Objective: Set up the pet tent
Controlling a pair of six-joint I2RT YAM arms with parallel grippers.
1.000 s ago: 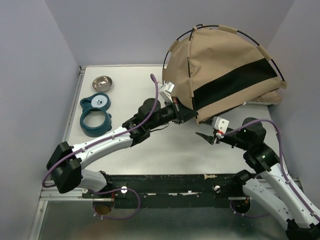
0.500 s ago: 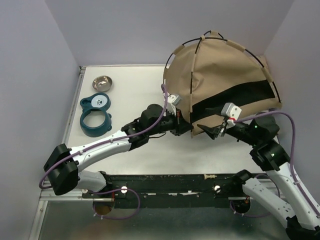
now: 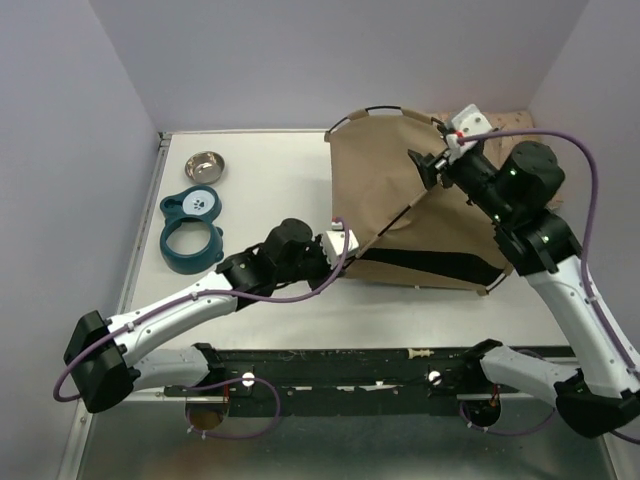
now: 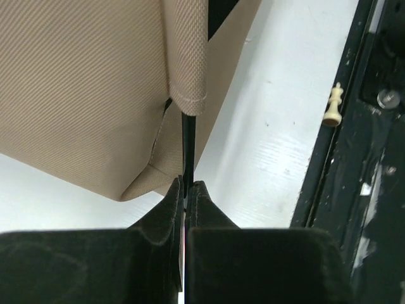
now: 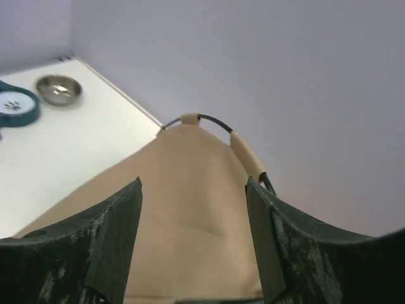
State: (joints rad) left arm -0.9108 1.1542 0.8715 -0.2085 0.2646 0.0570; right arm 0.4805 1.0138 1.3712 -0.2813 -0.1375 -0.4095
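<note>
Tent (image 3: 400, 215) lay between claws | left claw (image 4: 185, 189) clamped on pole (image 4: 188, 142), near corner | right claw (image 3: 425, 165) gaped over far side, empty

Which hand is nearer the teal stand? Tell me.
Left. The left hand grips a pole of the pet tent at its front-left corner, right of the teal stand; the right hand is open above the tent's far side.

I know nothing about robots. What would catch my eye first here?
The big tan pet tent slumps across the far right of the table. The left pincer is shut on one thin black pole at its near corner; the right pincer hovers open above the tent.
</note>
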